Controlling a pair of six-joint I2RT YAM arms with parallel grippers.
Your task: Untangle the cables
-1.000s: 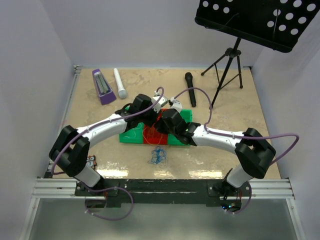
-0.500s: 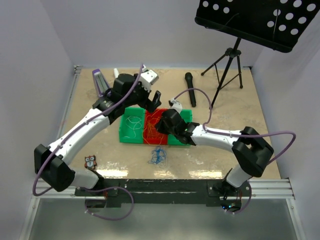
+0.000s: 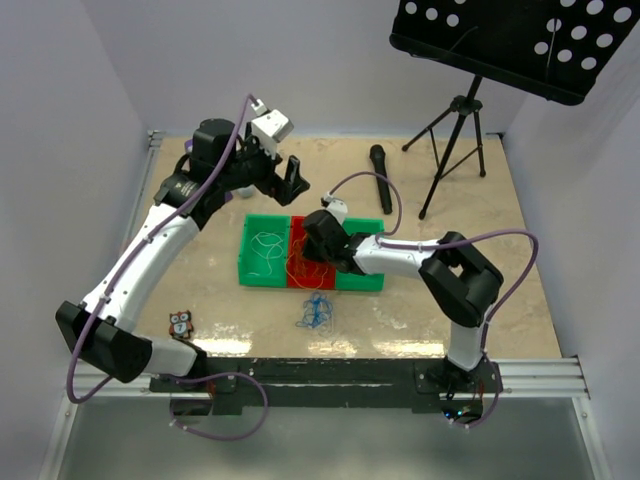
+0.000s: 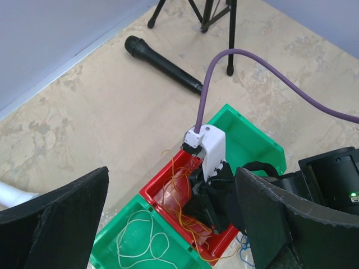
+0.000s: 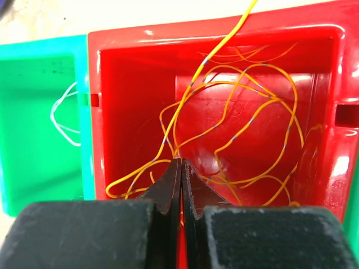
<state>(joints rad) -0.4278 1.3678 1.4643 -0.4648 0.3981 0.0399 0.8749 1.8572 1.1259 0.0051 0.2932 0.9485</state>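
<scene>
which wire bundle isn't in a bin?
The thin blue wire tangle, lying on the tabletop. The white wire loops sit in the left green plastic bin, the orange-yellow wires in the red plastic bin.

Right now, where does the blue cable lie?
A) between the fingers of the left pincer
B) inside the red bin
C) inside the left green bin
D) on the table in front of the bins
D: the blue cable lies on the table just in front of the bins, while the red bin holds the orange cable and the left green bin holds the white cable.
</scene>
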